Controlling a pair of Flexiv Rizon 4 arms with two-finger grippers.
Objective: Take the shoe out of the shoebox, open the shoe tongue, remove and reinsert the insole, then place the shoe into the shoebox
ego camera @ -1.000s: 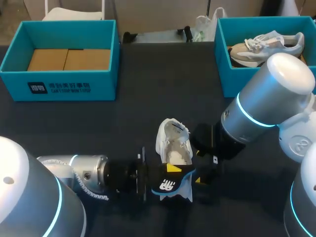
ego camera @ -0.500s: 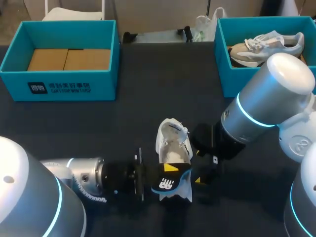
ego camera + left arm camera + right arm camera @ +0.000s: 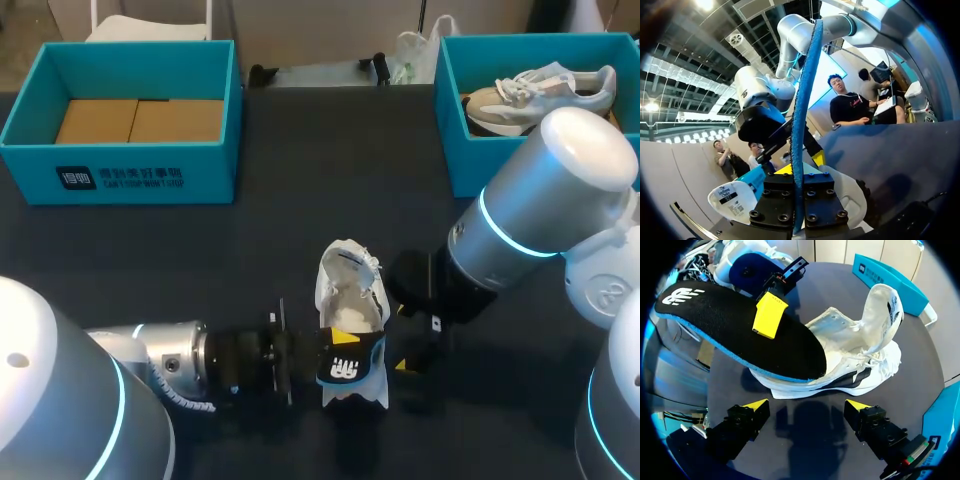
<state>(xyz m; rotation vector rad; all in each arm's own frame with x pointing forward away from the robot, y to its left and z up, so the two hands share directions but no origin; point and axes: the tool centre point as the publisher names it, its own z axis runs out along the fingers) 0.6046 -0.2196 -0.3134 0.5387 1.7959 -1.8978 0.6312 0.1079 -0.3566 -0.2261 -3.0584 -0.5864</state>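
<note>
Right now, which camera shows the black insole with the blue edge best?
Right wrist view: the black, blue-edged insole lies broadside, nearly its whole top face visible above the white shoe. Head view shows only its logo end; left wrist view shows just its thin blue edge.

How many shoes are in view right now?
2. A white shoe lies on the table between my arms; a second shoe sits in the right teal box, partly covered by my right arm, so more may be hidden.
</note>
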